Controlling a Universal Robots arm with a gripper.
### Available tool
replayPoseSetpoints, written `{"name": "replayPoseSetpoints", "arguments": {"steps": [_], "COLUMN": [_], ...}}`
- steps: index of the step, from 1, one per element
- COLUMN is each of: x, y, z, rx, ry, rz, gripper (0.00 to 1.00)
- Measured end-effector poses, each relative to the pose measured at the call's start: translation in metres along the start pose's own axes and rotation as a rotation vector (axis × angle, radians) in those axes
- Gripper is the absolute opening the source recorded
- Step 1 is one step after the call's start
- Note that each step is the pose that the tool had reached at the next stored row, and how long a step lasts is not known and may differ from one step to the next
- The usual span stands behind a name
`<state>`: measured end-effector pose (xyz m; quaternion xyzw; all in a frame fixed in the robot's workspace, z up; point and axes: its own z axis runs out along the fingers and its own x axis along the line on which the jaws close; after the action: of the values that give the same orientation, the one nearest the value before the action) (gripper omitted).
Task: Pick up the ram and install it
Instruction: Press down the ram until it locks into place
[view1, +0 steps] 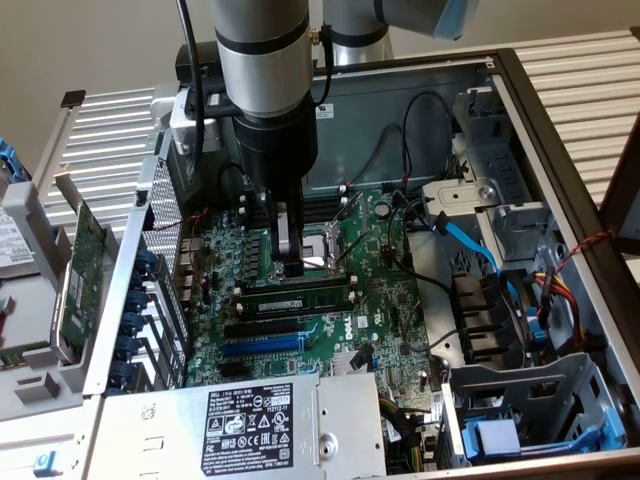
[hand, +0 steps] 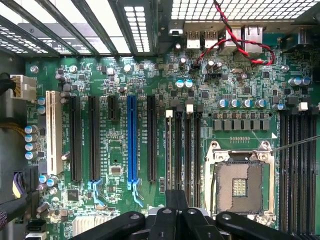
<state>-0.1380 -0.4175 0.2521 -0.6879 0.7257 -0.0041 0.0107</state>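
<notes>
Standing by the open computer case (view1: 560, 150), I see one arm reaching down into it, its gripper (view1: 290, 265) low over the motherboard (view1: 390, 300) with the two fingers pressed together and nothing between them. The single ram (view1: 300, 292) stands on edge in a memory slot just in front of the fingertips, beside the one empty processor socket (view1: 318, 250). I cannot tell whether the fingers touch it. From the wrist view the shut gripper (hand: 176, 200) hangs over a group of four memory slots next to the processor socket (hand: 240, 186). The ram (hand: 168, 150) shows as a pale thin edge in the slot farthest from the socket. A second set of four slots (hand: 299, 170) lies on the socket's other side. Further along sit four black expansion slots, one blue slot (hand: 131, 140) and one white slot (hand: 50, 130). One green expansion card (view1: 80, 270) leans outside the case at the exterior view's left.
</notes>
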Motion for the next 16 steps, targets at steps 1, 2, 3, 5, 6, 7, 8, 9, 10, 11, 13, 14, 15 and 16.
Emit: {"name": "replayPoseSetpoints", "arguments": {"steps": [1,2,3,5,6,7,8,9,10,11,13,14,15,16], "x": [0.0,0.0,0.0,0.0,0.0,0.0,0.0001,0.0001,0.0001,0.0,0.0,0.0,0.0,0.0], "y": [0.0,0.0,0.0,0.0,0.0,0.0,0.0,-0.0001,-0.0001,0.0,0.0,0.0,0.0,0.0], "z": [0.0,0.0,0.0,-0.0001,-0.0001,-0.0001,-0.0001,-0.0001,-0.0001,-0.0001,-0.0001,-0.0001,-0.0001,-0.0001], "rx": [0.0,0.0,-0.0001,-0.0001,-0.0001,0.0,0.0001,0.0003,0.0004,0.0006,0.0008,0.001,0.0012,0.0015], "ry": [0.0,0.0,0.0001,0.0003,0.0004,0.0005,0.0008,0.0011,0.0014,0.0017,0.0024,0.0027,0.003,0.0036], "rz": [0.0,0.0,0.0,0.0,0.001,0.006,0.02,0.035,0.051,0.067,0.099,0.114,0.13,0.157], "gripper": [0.11,0.11,0.11,0.11,0.11,0.11,0.11,0.11,0.11,0.11,0.11,0.11,0.11,0.11]}}
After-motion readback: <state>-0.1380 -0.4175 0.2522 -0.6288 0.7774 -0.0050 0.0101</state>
